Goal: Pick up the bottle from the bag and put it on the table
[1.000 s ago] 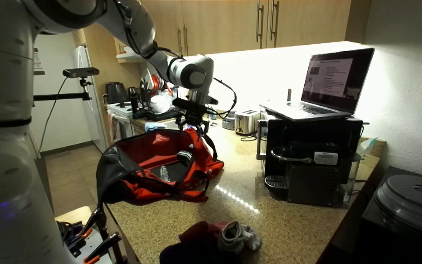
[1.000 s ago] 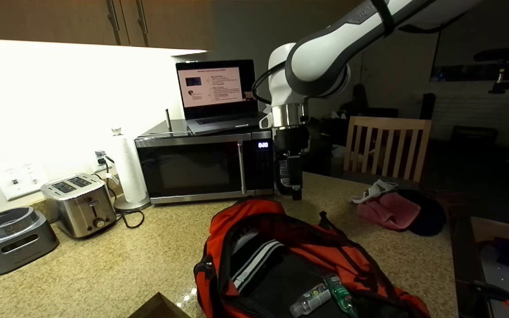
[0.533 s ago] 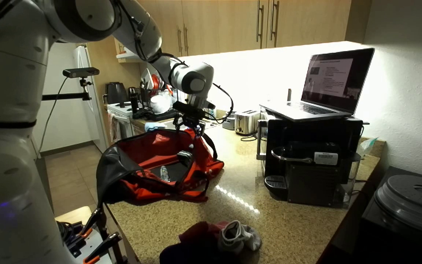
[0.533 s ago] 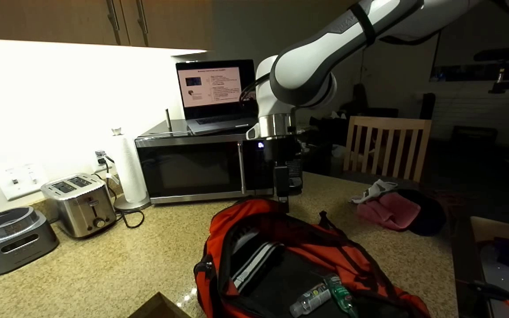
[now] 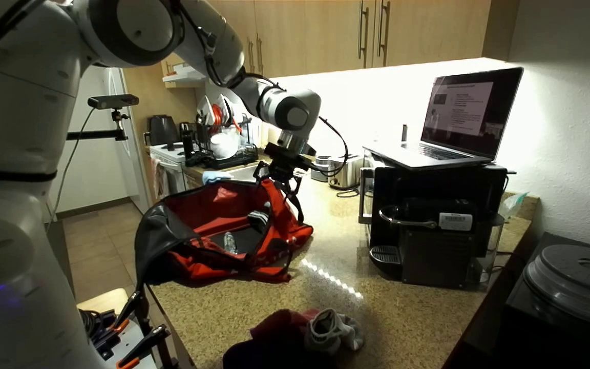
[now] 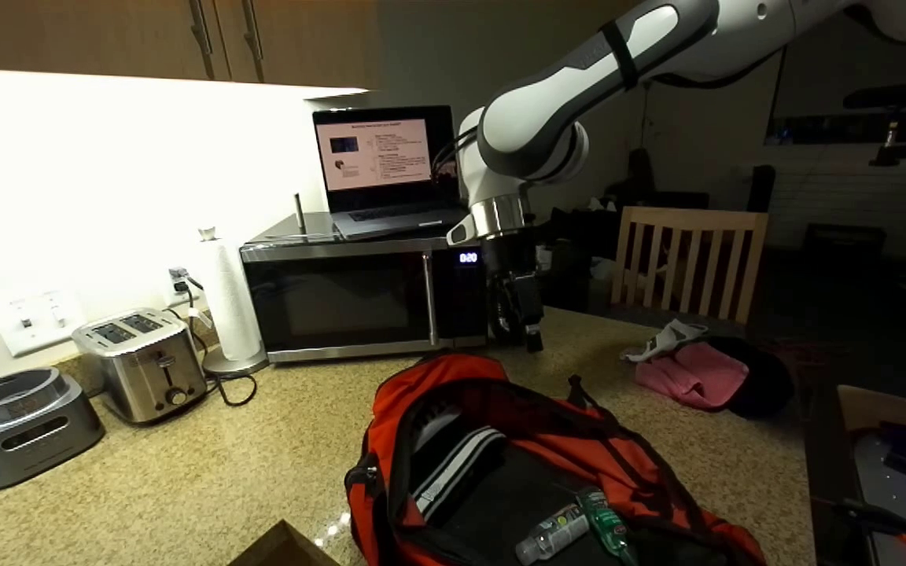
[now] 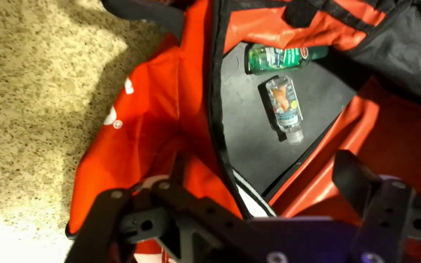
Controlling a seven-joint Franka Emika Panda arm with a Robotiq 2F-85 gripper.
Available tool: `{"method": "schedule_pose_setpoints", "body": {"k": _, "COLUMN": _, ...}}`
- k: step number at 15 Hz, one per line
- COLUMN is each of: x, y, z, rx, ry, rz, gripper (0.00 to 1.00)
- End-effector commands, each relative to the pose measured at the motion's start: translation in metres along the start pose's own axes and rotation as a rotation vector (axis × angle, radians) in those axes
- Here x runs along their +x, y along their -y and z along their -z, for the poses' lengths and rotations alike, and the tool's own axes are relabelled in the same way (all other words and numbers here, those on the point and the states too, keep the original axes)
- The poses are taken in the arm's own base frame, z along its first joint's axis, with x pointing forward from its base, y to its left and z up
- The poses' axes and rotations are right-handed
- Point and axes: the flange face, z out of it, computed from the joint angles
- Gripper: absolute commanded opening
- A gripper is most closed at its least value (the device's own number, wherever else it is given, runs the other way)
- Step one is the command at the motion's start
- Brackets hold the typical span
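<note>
The large red bag (image 5: 285, 230) with black trim lies open on the speckled tan table (image 5: 402, 318); the bag also shows in the wrist view (image 7: 152, 106). Inside on its dark floor lie a clear bottle (image 7: 285, 104) with a label and a green bottle (image 7: 285, 58), close together. Both show in an exterior view as the clear bottle (image 6: 554, 534) and the green bottle (image 6: 606, 523). My gripper (image 7: 261, 170) is open and empty, its fingers wide apart. It hangs above the bag's end (image 5: 278, 184), tilted, away from the bottles, which lie ahead of the fingers in the wrist view.
A black-and-white striped item (image 6: 457, 472) lies in the bag. A microwave (image 6: 359, 299) with a laptop (image 6: 390, 173) on it, a paper towel roll (image 6: 231, 303) and a toaster (image 6: 142, 365) stand along the wall. A pink and dark cloth heap (image 6: 693, 376) lies near the table's end.
My gripper dipped and shifted, then moved off and tilted; in an exterior view it now sits slightly right of and lower than before. The bag and bottles have not moved.
</note>
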Motion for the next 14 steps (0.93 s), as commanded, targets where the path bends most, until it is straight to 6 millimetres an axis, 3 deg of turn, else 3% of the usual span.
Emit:
{"method": "schedule_pose_setpoints", "body": {"k": 1, "x": -0.017, "y": -0.013, "z": 0.005, "rx": 0.026, "ry": 0.04, "rz": 0.088, "gripper": 1.0}}
{"method": "schedule_pose_setpoints", "body": {"k": 5, "x": -0.019, "y": 0.0, "z": -0.007, "rx": 0.033, "ry": 0.056, "rz": 0.094, "gripper": 1.0}}
{"method": "schedule_pose_setpoints", "body": {"k": 11, "x": -0.002, "y": 0.055, "z": -0.048, "rx": 0.005, "ry": 0.057, "rz": 0.065, "gripper": 1.0}}
{"method": "schedule_pose_setpoints", "body": {"k": 14, "x": -0.003, "y": 0.077, "z": -0.066, "rx": -0.046, "ry": 0.033, "rz": 0.004, "gripper": 1.0}}
